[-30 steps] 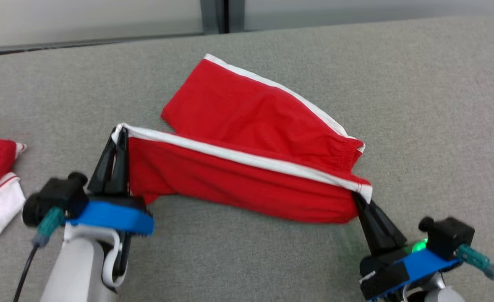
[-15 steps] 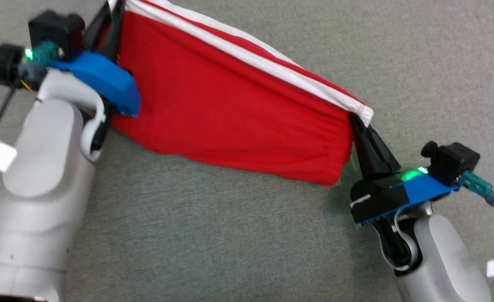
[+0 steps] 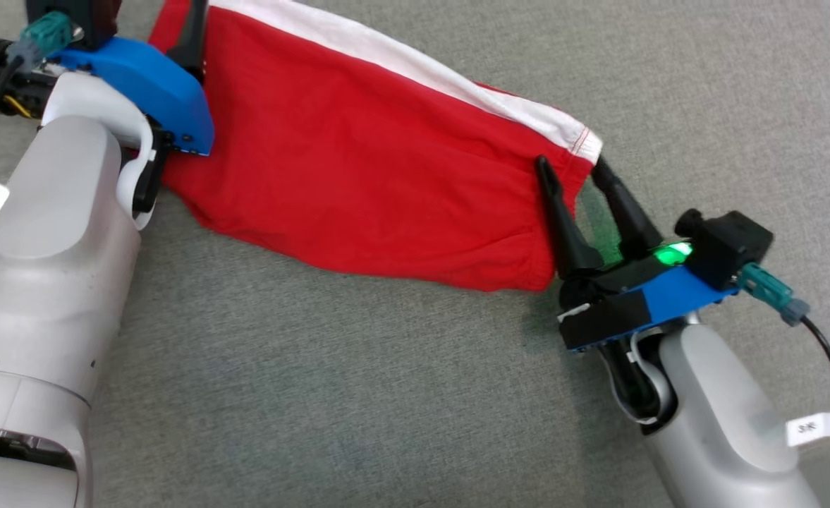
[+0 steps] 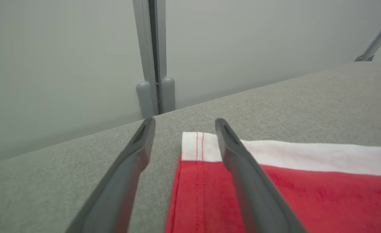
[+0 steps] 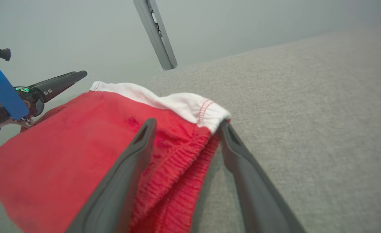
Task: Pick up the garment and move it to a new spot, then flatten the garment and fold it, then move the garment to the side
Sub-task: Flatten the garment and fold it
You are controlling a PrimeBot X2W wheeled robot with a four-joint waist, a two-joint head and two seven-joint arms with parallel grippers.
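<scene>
The garment (image 3: 379,162) is a pair of red shorts with a white side stripe, lying folded lengthwise on the grey cloth surface (image 3: 358,395). My left gripper (image 4: 184,122) is open at its left end. One finger lies over the white-hemmed corner (image 4: 196,145) and the other over bare cloth surface. At the waistband end (image 5: 180,155) my right gripper (image 3: 571,169) is open too, its fingers straddling the gathered elastic edge without pinching it. The right wrist view also shows the left gripper's fingers (image 5: 61,82) beyond the far end of the shorts.
A pale wall with a vertical grey seam (image 4: 153,55) rises just behind the surface's back edge. A slanted metal strut (image 4: 376,38) stands at the upper right of the left wrist view. Both pale forearms (image 3: 48,233) rest low over the near side.
Both grippers have gone from shut on the shorts' two ends to open, and the garment now rests on the surface. The head camera has tilted down and closer.
</scene>
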